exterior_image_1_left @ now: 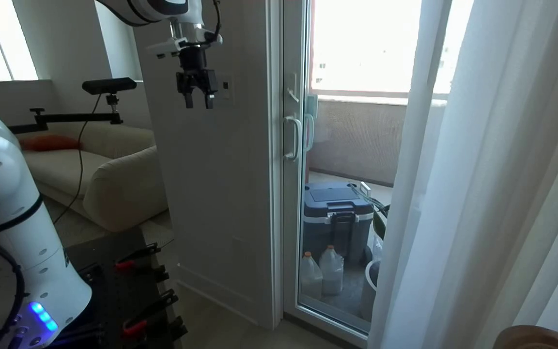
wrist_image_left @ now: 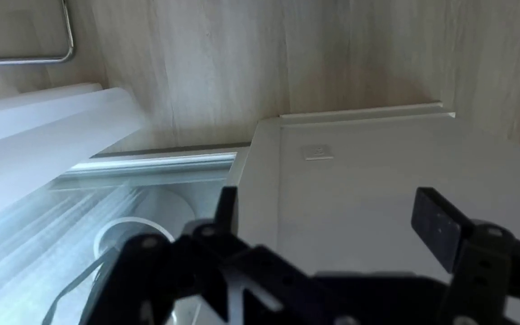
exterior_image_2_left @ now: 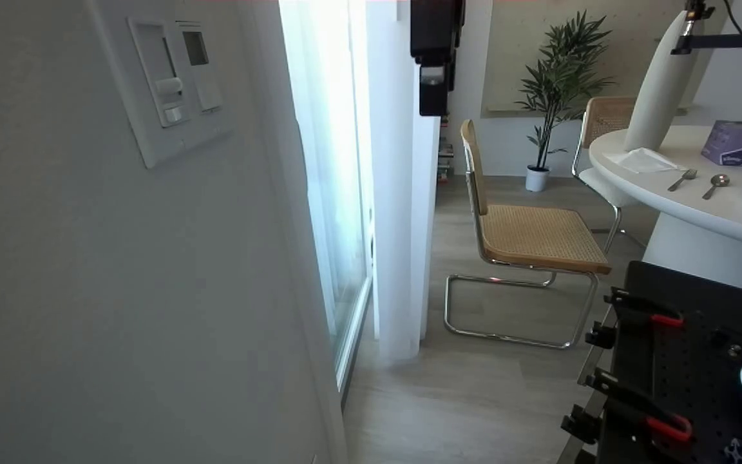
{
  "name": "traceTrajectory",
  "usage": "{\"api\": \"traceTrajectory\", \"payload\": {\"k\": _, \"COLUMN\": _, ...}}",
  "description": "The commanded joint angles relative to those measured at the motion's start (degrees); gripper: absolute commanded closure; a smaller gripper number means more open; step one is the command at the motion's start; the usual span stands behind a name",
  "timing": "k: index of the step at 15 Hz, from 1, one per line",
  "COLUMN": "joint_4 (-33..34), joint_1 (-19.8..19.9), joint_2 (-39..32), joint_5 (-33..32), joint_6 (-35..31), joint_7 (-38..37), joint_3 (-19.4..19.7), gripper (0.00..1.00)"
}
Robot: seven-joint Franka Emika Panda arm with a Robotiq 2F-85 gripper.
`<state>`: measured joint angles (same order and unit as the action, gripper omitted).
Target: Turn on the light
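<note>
A white switch plate [exterior_image_2_left: 113, 71] is on the grey wall in an exterior view. It has a slider switch with a knob [exterior_image_2_left: 169, 86] and, beside it, a second switch with a dark window [exterior_image_2_left: 196, 48]. The plate also shows in an exterior view [exterior_image_1_left: 229, 92], just beside and behind my gripper [exterior_image_1_left: 199, 101]. My gripper points down with its fingers apart and nothing between them. It also hangs at the top of an exterior view [exterior_image_2_left: 433, 96], apart from the plate. In the wrist view the fingers [wrist_image_left: 332, 214] are wide apart in front of the wall; the switch plate is out of view there.
A glass door with a white handle [exterior_image_1_left: 294, 138] and a white curtain [exterior_image_1_left: 453, 194] stand beside the wall. A camera on an arm [exterior_image_1_left: 109, 86] is near the sofa [exterior_image_1_left: 129, 184]. A cane chair [exterior_image_2_left: 532, 238] and a round table [exterior_image_2_left: 628, 164] stand farther off. A wall outlet [wrist_image_left: 317, 152] is low down.
</note>
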<state>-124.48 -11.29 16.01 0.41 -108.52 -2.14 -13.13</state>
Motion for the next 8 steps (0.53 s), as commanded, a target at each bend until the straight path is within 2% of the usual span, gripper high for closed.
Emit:
{"api": "traceTrajectory", "payload": {"k": 1, "joint_4": 2.0, "joint_1": -0.7, "joint_2": -3.1, "joint_5": -0.4, "joint_6": -3.9, "joint_7": -1.3, "joint_3": -1.0, "gripper": 0.30}}
{"api": "traceTrajectory", "payload": {"k": 5, "joint_4": 3.6, "joint_1": -1.7, "joint_2": -6.0, "joint_5": 0.9, "joint_6": -11.2, "joint_7": -1.5, "joint_3": -1.8, "gripper": 0.62}}
{"api": "traceTrajectory", "payload": {"k": 8, "joint_4": 4.3, "joint_1": -2.1, "joint_2": -8.0, "joint_5": 0.0, "joint_6": -20.9, "joint_7": -3.0, "joint_3": -2.3, "gripper": 0.84}}
